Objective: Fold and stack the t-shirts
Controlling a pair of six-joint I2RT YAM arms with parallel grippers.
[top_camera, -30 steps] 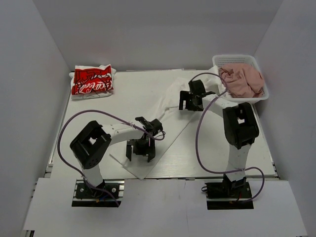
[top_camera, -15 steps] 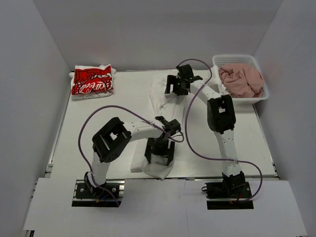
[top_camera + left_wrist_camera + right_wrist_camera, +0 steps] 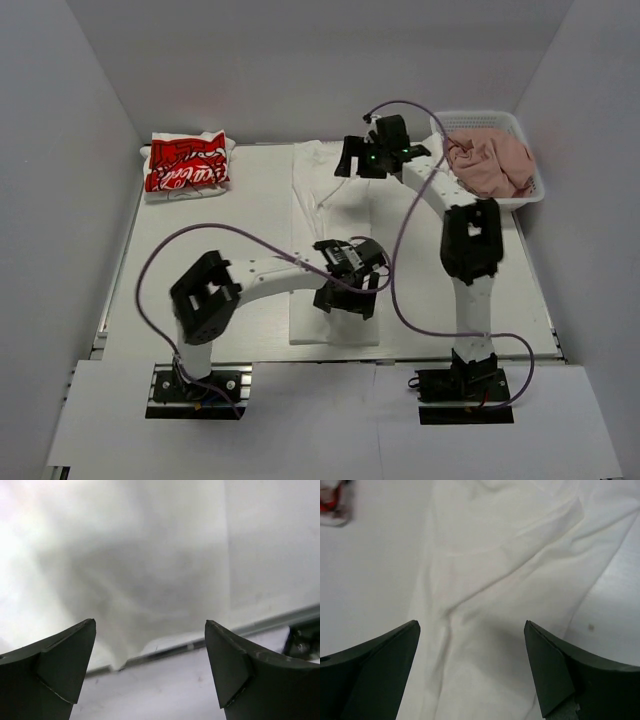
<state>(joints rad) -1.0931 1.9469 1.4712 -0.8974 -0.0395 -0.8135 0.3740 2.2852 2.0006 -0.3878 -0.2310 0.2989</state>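
The large white t-shirt (image 3: 320, 215) lies as a long narrow strip down the middle of the table, its print hidden. My left gripper (image 3: 346, 303) is over its near end; in the left wrist view it (image 3: 150, 625) is open and empty, with the white cloth (image 3: 140, 555) beyond the fingers. My right gripper (image 3: 361, 163) is over the far end; in the right wrist view it (image 3: 471, 625) is open and empty well above the wrinkled cloth (image 3: 485, 580). The white shirt with red script print (image 3: 187, 163) lies folded at the back left. The dusty-pink shirt (image 3: 490, 162) is bunched in the basket.
The white mesh basket (image 3: 478, 120) stands at the back right, next to my right arm. The table's near edge (image 3: 260, 625) shows just below the shirt's hem in the left wrist view. Purple cables loop from both arms over the table.
The white shirt went from a diagonal spread to a straight narrow strip. My left gripper swept right across the near end. My right gripper moved back and left to the far end.
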